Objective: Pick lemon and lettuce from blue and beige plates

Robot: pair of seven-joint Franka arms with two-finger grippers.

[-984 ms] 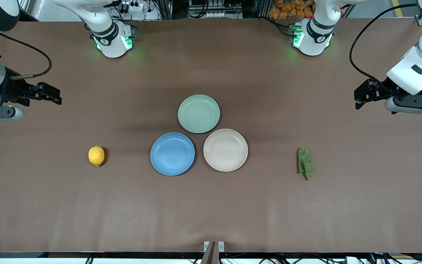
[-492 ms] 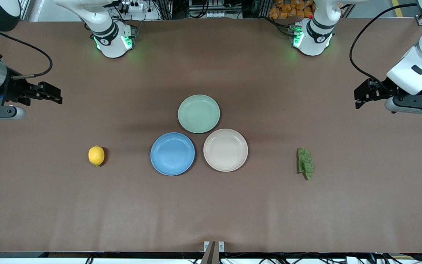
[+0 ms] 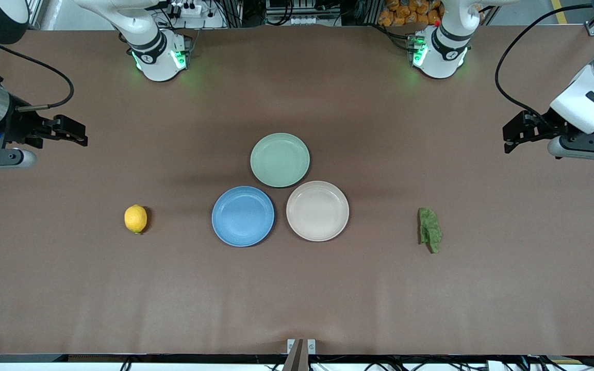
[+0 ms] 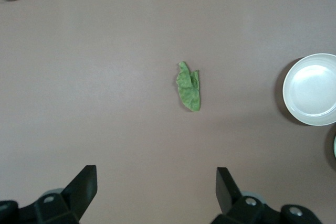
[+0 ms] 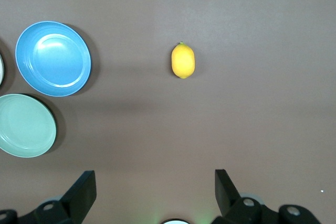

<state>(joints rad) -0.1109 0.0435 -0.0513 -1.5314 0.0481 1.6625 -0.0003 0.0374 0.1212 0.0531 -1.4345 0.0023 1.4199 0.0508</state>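
Observation:
The yellow lemon (image 3: 135,219) lies on the bare table toward the right arm's end, apart from the blue plate (image 3: 243,216); it shows in the right wrist view (image 5: 182,61) too. The dark green lettuce (image 3: 430,230) lies on the table toward the left arm's end, apart from the beige plate (image 3: 317,211); it shows in the left wrist view (image 4: 188,86) too. Both plates hold nothing. My right gripper (image 3: 72,135) is open and empty, up over the table's edge at its end. My left gripper (image 3: 513,134) is open and empty, up over the table at its end.
A pale mint-green plate (image 3: 280,159) with nothing on it lies close to the blue and beige plates, farther from the front camera than both. The two arm bases (image 3: 159,56) stand along the table's edge at the top of the front view.
My left gripper has drifted slightly toward its end of the table. The right gripper, the lemon, the lettuce and the plates have not moved.

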